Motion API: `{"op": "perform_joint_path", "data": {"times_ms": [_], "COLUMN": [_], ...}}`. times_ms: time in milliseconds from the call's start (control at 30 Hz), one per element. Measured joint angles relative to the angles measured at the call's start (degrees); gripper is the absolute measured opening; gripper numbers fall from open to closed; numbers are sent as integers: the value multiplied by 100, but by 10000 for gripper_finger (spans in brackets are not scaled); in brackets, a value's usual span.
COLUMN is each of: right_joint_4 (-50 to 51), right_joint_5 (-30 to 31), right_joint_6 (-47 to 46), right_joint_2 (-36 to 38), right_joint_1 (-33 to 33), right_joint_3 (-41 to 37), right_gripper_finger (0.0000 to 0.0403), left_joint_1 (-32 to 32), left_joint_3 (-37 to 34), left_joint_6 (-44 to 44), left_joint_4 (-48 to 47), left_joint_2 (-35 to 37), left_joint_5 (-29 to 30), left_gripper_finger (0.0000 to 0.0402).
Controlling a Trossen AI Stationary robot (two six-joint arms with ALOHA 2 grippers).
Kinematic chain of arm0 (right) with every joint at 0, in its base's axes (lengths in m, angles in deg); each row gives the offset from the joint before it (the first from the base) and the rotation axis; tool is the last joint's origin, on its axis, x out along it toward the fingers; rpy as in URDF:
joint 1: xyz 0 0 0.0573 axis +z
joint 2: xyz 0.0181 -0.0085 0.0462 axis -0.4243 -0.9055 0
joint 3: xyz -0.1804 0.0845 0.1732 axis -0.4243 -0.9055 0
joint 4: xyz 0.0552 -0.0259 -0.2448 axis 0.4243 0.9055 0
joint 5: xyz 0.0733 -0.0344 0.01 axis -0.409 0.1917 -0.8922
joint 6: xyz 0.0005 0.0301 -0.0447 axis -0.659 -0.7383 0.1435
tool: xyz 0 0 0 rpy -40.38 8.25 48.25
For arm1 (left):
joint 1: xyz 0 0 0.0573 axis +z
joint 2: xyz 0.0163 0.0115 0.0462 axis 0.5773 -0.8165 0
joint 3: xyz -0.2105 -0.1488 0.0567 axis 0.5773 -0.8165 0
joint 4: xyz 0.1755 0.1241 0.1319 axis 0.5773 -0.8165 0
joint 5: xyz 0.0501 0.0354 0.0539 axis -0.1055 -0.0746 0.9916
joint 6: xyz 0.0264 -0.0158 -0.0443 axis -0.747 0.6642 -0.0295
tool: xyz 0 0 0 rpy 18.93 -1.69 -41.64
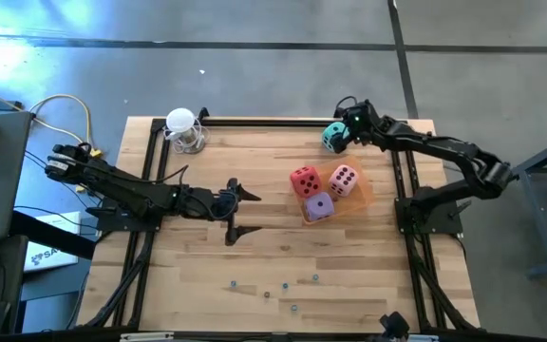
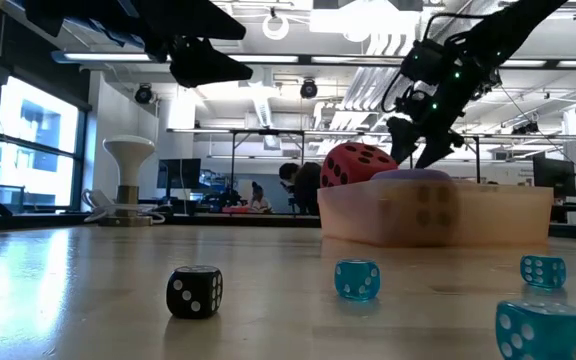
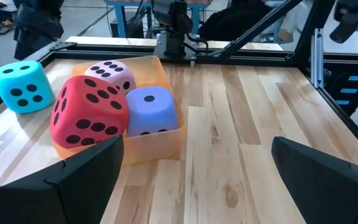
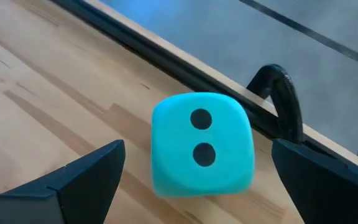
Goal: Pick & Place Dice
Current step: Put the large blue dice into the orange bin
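The teal die (image 4: 201, 145) is sitting on the bare wood near the table's far edge rail, well apart from the other three, with its two-pip face turned toward the right wrist camera. The right gripper (image 1: 343, 130) is hovering over it with its fingers spread wide to either side and not touching it, which looks like a lining-up for a grasp.

The red die (image 1: 304, 180), pink die (image 1: 344, 180) and purple die (image 1: 319, 206) are crowding together in the shallow translucent orange tray (image 3: 160, 144), the red one sitting partly over the tray's rim. That suggests the tray is the collecting place and the teal die is the last one left out.

The left gripper (image 1: 233, 212) is waiting over the middle of the table, fingers spread and empty, pointing toward the tray.

Several tiny dice (image 2: 356, 279), mostly blue and one black (image 2: 194, 291), are lying scattered on the near part of the wooden table (image 1: 254, 256), well clear of the work.
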Motion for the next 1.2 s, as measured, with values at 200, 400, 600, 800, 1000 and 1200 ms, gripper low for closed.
{"op": "perform_joint_path", "data": {"times_ms": [200,400,600,800,1000,1200], "right_joint_4": [-230,-423,-449,-449,-447,-493], "right_joint_5": [-71,-84,-41,-92,-275,-373], "right_joint_6": [203,257,373,528,561,712], "right_joint_2": [-316,-454,-457,-460,-636,-886], "right_joint_1": [-36,-35,-73,-90,-241,-289], "right_joint_3": [0,0,0,0,0,0], "right_gripper_finger": [396,396,396,396,396,396], "left_joint_1": [19,17,17,17,17,17], "left_joint_3": [0,0,0,0,0,0], "left_joint_6": [0,0,-2,-7,-13,-11], "left_joint_4": [-2,-2,-2,-2,-2,-2], "left_joint_2": [0,0,0,0,0,0], "left_joint_5": [4,2,2,2,2,3], "left_gripper_finger": [400,400,400,400,400,400]}}
